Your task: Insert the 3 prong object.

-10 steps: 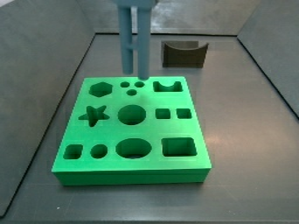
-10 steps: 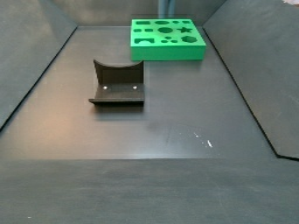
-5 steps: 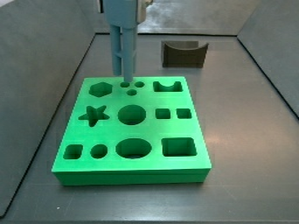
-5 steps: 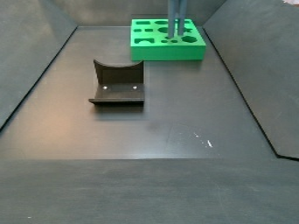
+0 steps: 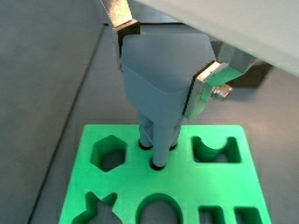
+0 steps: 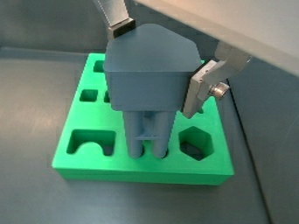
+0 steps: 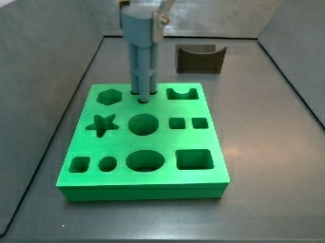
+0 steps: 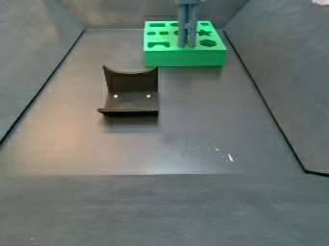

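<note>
The green board [image 7: 146, 142] lies toward the table's far edge. My gripper [image 5: 163, 66] is above it, clamped on the 3 prong object [image 7: 139, 66] — upright, long axis vertical, rod tips at the three small holes [image 5: 156, 156] directly below.

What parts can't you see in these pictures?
- The prong tips of the 3 prong object: in both wrist views the green board hides how deep they sit in it.
- The end effector: in a side view the top edge cuts it off.
- The board's holes: too small in that side view.
</note>
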